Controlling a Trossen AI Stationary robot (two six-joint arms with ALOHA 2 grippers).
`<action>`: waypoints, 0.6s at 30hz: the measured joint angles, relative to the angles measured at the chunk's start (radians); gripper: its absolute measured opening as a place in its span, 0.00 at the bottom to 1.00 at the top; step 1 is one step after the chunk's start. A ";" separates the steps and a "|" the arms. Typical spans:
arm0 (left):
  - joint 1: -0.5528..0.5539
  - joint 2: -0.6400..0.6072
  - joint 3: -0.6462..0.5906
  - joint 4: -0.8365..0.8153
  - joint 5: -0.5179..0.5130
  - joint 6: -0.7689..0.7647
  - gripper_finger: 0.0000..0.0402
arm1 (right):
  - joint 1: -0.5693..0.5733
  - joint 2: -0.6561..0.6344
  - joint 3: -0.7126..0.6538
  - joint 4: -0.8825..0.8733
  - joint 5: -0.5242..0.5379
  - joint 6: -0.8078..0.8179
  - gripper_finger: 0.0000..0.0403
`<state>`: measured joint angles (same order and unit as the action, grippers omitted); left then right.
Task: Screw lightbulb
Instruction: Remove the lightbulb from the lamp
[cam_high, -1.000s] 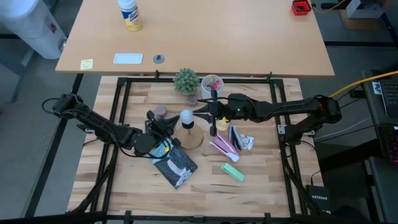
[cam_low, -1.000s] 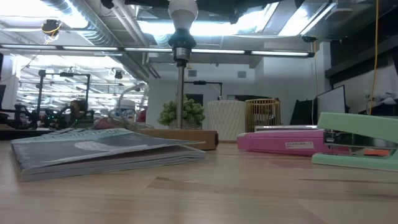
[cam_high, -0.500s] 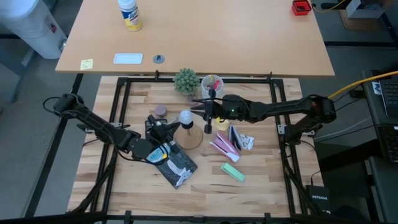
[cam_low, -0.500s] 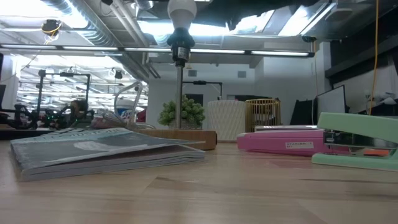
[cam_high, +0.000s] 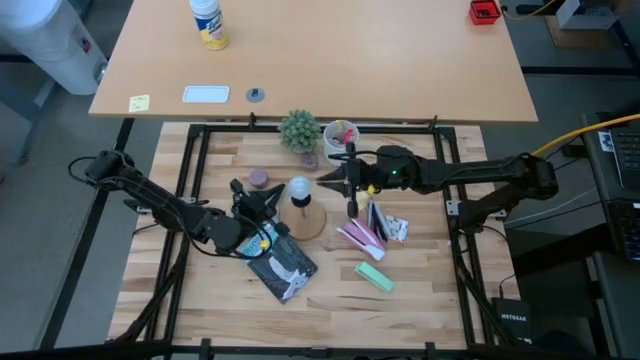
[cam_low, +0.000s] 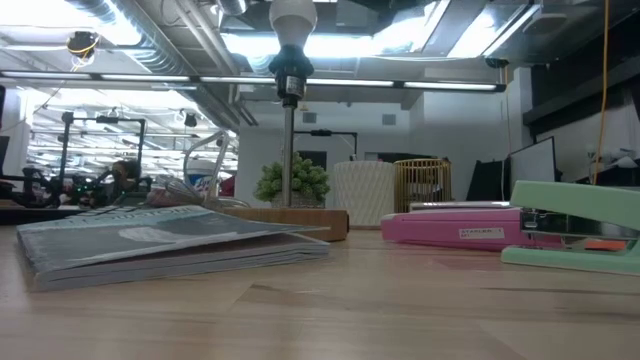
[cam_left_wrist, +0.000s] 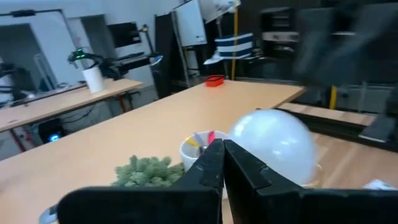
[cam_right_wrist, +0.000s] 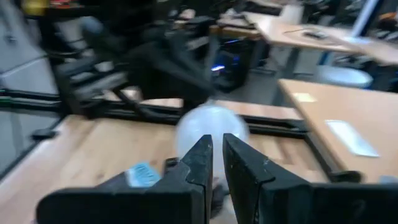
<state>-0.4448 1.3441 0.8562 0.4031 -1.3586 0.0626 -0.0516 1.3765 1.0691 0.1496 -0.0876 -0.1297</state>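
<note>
**Now: lightbulb seated on the stand, left gripper closed, right nearly closed, both empty**

High view. Seen from above, the lightbulb (cam_high: 298, 187), a small whitish rounded bulb, sits on top of the thin-stemmed stand (cam_high: 311, 220), whose round pale base rests on the slatted wooden table (cam_high: 200, 300). The left gripper (cam_high: 268, 200) lies just left of the bulb, fingers pressed together, gripping nothing. The right gripper (cam_high: 330, 180) lies just right of the bulb, nearly closed and likewise empty; whether either tip touches the glass cannot be told. A small green plant (cam_high: 298, 130) and a white cup of pens (cam_high: 341, 133) stand behind the stand; a grey booklet (cam_high: 281, 265), a pink stapler (cam_high: 358, 237) and a mint-green stapler (cam_high: 375, 276) lie nearer the front.

Low view. The bulb (cam_low: 293, 20) tops a black socket (cam_low: 290, 75) on a thin metal stem (cam_low: 290, 165). The booklet (cam_low: 160, 240) lies flat at left; the pink stapler (cam_low: 460, 222) and the green stapler (cam_low: 575, 225) at right.

Left wrist view. Two dark fingers (cam_left_wrist: 211, 168) meet; the smooth, frosted bulb (cam_left_wrist: 273, 146) shows just beyond them, beside the plant (cam_left_wrist: 149, 171) and pen cup (cam_left_wrist: 196, 146).

Right wrist view. The dark fingers (cam_right_wrist: 202, 165) stand nearly together, with the blurred pale bulb (cam_right_wrist: 211, 127) just ahead of their tips.
</note>
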 joint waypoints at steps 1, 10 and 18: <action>0.011 0.000 0.000 -0.006 0.000 -0.012 0.00 | 0.000 0.005 0.000 -0.001 -0.018 0.005 0.11; 0.068 -0.001 0.000 -0.035 0.122 -0.055 0.00 | 0.000 0.071 0.000 0.015 -0.027 0.020 0.11; 0.034 -0.003 0.000 -0.052 0.112 -0.087 0.00 | 0.000 0.081 0.000 0.035 0.026 0.017 0.11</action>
<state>-0.4110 1.3415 0.8562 0.3506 -1.2469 -0.0248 -0.0517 1.4574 1.0691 0.1847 -0.0617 -0.1123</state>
